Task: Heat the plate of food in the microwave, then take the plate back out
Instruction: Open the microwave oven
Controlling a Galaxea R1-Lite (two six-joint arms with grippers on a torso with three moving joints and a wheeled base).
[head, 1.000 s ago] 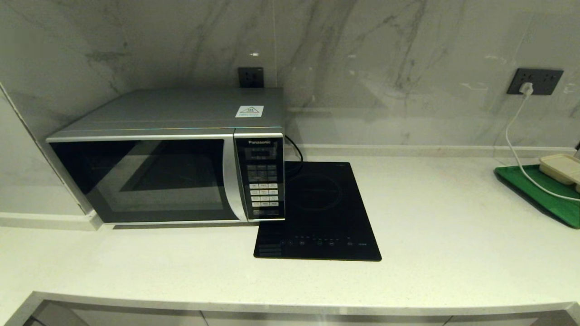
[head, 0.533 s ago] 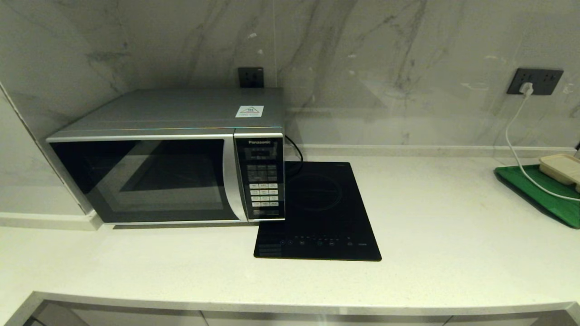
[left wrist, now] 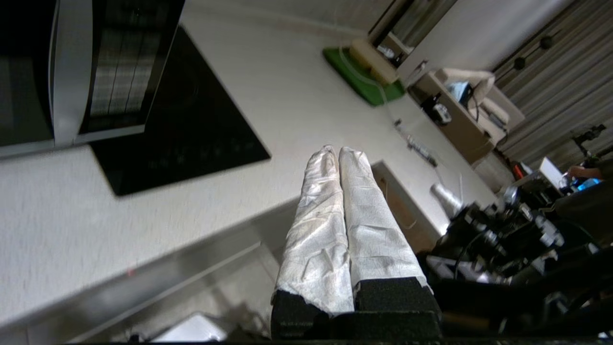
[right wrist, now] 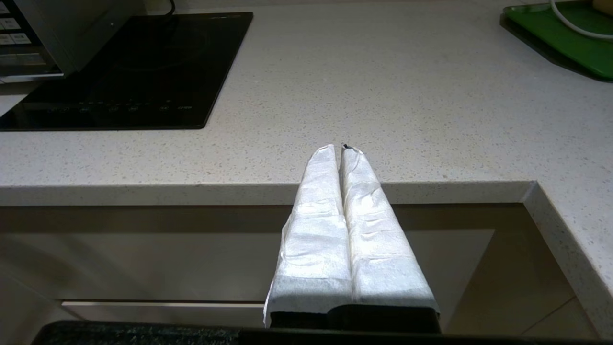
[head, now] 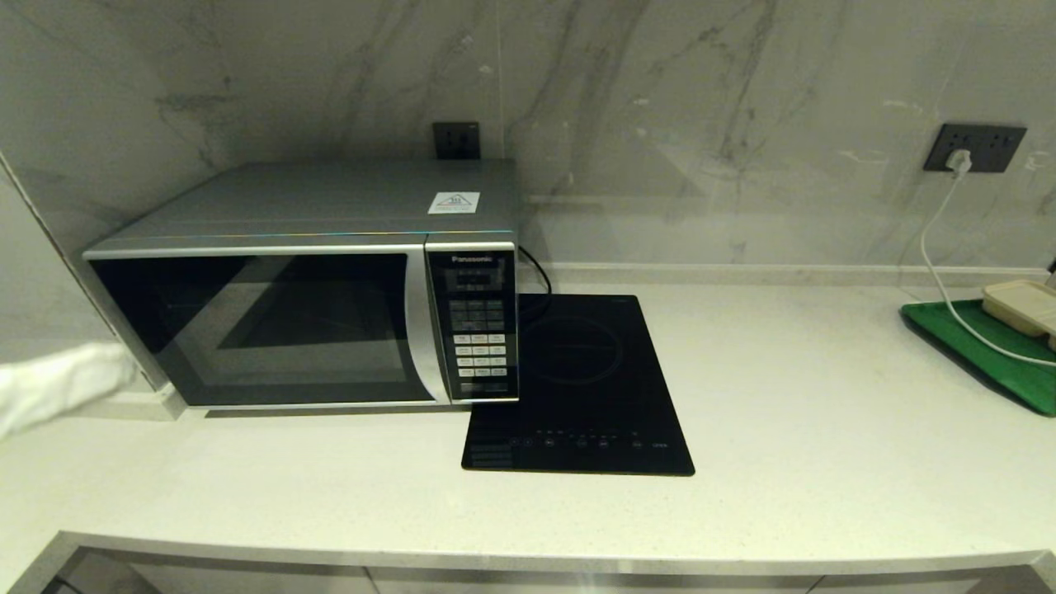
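Large silver-grey microwave (head: 301, 285), dark glass door closed, long axis along the wall, door facing the counter edge. Left gripper (head: 124, 367), white-wrapped, jaws pressed together and empty, off the microwave's lower left corner. All views show the black hob (left wrist: 187, 129). Right gripper (right wrist: 341, 149), closed, before the counter edge. No plate seen.

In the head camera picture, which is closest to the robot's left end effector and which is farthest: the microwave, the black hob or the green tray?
From the left end effector, at the left edge:
1. Microwave, right beside it.
2. Black hob, in the middle of the counter.
3. Green tray, far right edge.
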